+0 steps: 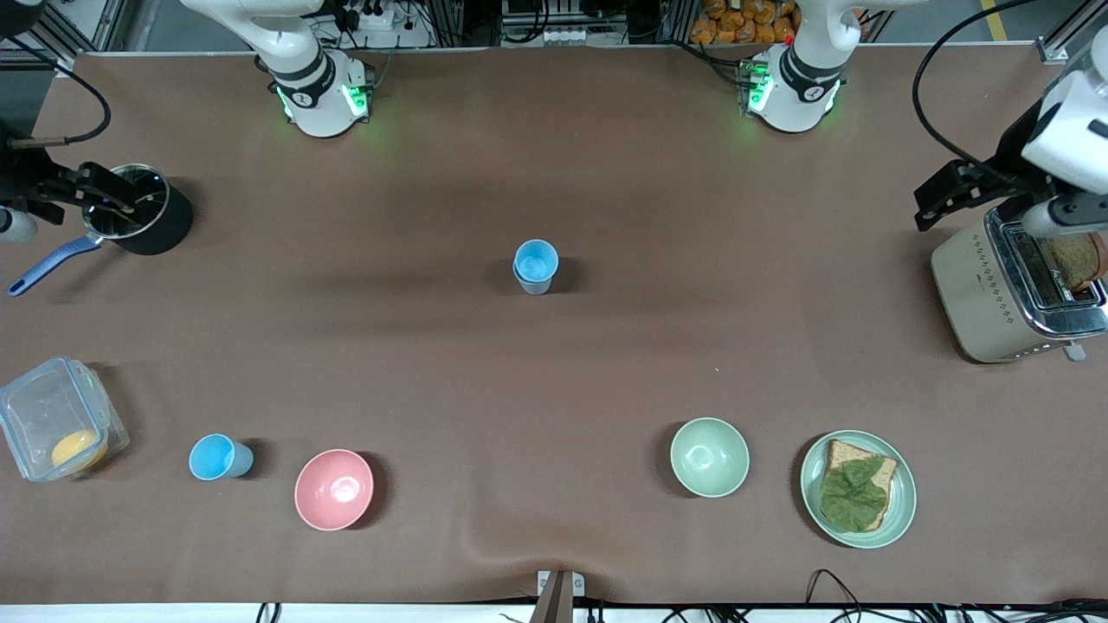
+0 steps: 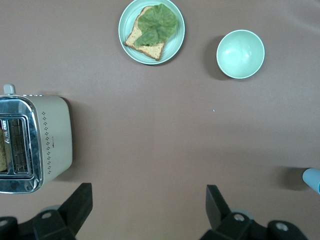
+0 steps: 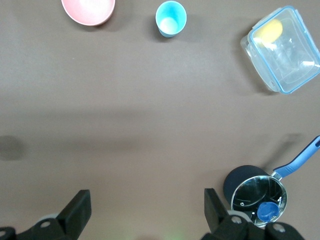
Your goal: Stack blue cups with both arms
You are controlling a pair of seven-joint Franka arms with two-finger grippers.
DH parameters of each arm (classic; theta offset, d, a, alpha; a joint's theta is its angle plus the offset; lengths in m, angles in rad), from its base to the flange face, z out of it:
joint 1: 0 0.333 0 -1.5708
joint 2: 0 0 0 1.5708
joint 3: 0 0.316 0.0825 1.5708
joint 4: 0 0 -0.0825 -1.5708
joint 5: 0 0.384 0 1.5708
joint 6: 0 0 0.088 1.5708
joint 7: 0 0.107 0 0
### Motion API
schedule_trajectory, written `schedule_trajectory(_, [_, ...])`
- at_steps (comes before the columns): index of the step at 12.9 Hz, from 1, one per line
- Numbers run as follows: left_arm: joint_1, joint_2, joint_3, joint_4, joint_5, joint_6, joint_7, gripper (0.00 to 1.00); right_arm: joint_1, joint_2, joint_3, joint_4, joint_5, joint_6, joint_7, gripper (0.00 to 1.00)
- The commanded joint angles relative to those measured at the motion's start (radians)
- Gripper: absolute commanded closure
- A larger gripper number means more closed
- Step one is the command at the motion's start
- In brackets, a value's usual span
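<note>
A paler blue cup (image 1: 535,266) stands upright in the middle of the table; its edge shows in the left wrist view (image 2: 313,179). A bright sky-blue cup (image 1: 220,457) stands near the front camera's edge, beside the pink bowl (image 1: 334,489) toward the right arm's end; it also shows in the right wrist view (image 3: 170,18). My left gripper (image 1: 939,201) hangs high beside the toaster, open and empty (image 2: 147,210). My right gripper (image 1: 102,195) hangs high over the black saucepan, open and empty (image 3: 145,210). Both are far from the cups.
A toaster (image 1: 1008,290) holding bread stands at the left arm's end. A black saucepan (image 1: 143,221) and a clear box (image 1: 56,428) are at the right arm's end. A pale green bowl (image 1: 710,457) and a plate (image 1: 900,510) with toast and lettuce lie near the front camera.
</note>
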Motion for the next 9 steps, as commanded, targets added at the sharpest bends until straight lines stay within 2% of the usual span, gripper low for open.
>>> schedule_trajectory(1, [0.006,-0.076,-0.001,-0.092,0.004,0.024,0.017,0.0,-0.068,0.008,0.056,0.018,0.016,-0.004,-0.001,0.0])
schedule_trajectory(2, [0.003,-0.127,-0.002,-0.162,0.005,0.073,0.017,0.0,-0.068,0.009,0.056,0.018,0.016,-0.004,0.005,0.0])
schedule_trajectory(3, [0.003,-0.134,-0.002,-0.17,0.005,0.074,0.023,0.0,-0.068,0.008,0.056,0.018,0.016,-0.005,0.005,0.0])
schedule_trajectory(9, [0.014,-0.108,0.012,-0.135,0.002,0.058,0.121,0.0,-0.06,0.003,0.047,0.018,0.016,-0.007,0.007,0.0])
